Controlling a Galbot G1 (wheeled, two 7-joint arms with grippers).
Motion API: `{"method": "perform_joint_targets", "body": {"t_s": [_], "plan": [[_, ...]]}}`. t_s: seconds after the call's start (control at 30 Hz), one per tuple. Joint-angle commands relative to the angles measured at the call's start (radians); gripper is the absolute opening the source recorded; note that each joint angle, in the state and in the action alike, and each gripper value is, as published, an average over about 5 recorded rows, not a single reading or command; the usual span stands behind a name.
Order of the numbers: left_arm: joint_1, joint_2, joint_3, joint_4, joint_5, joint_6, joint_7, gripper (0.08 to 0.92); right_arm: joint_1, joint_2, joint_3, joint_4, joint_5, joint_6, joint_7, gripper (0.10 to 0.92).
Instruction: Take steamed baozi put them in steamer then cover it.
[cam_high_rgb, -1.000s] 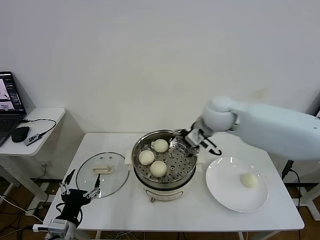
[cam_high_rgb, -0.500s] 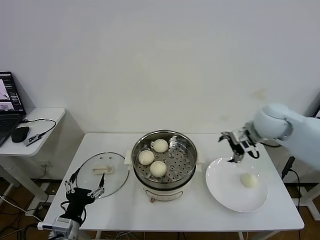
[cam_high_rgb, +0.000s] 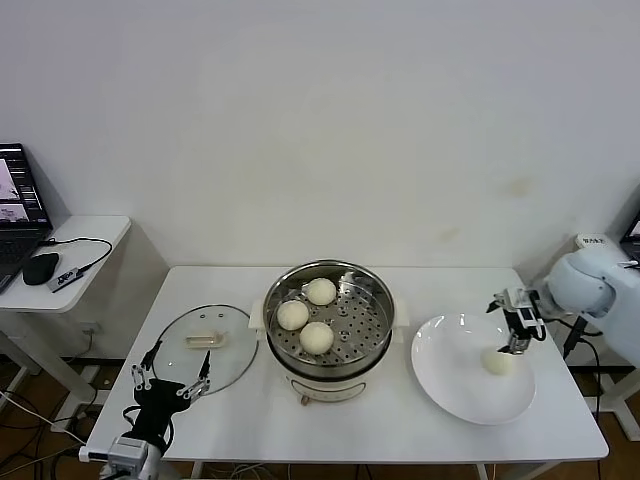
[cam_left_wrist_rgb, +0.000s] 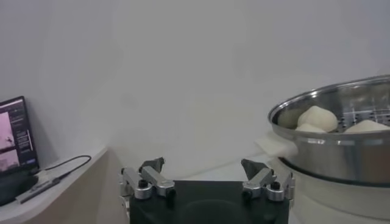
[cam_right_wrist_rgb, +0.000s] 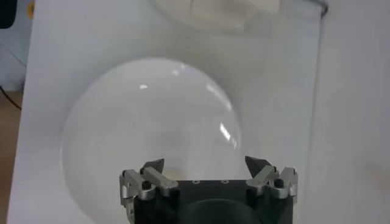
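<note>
A: How does the room look, and the surface?

B: There is a plain white wall behind a white bench (cam_high_rgb: 400, 425). At the far left stands a smaller white side table (cam_high_rgb: 95, 232) with a laptop (cam_high_rgb: 20, 205), a black mouse (cam_high_rgb: 41, 268) and a cable on it. Brown floor shows under the left edge of the bench.

A: Where are the task things?

B: The steamer (cam_high_rgb: 329, 328) stands in the middle of the bench, uncovered. Three steamed baozi (cam_high_rgb: 317, 337) lie on its perforated tray, toward the left side of the tray. The fourth baozi (cam_high_rgb: 497, 361) lies on the white plate (cam_high_rgb: 450, 375), which is to the right of the steamer. The cover (cam_high_rgb: 205, 348) lies flat on the bench just to the left of the steamer, with its handle up.

A: And the arms?

B: The right end effector (cam_high_rgb: 514, 322) hangs over the far right part of the plate, just beside the fourth baozi. Its fingers are spread apart and it grips nothing; in the right wrist view (cam_right_wrist_rgb: 208, 173) the plate fills the space below it. The left end effector (cam_high_rgb: 169, 374) is raised over the near left edge of the bench, near the cover, fingers also spread and empty. In the left wrist view (cam_left_wrist_rgb: 206, 176) the steamer's steel wall is visible to one side.
</note>
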Motion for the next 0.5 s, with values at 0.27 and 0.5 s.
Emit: {"method": "perform_joint_targets", "body": {"t_s": [0.27, 0.5], "plan": [[0.007, 0.0, -0.008, 0.006, 0.0, 0.0, 0.0, 0.823, -0.271, 0.077, 0.198, -0.179, -0.114, 0.014, -0.005, 0.817], [0.003, -0.003, -0.005, 0.013, 0.002, 0.0, 0.0, 0.823, -0.273, 0.131, 0.206, -0.236, -0.135, 0.024, 0.011, 0.803]]}}
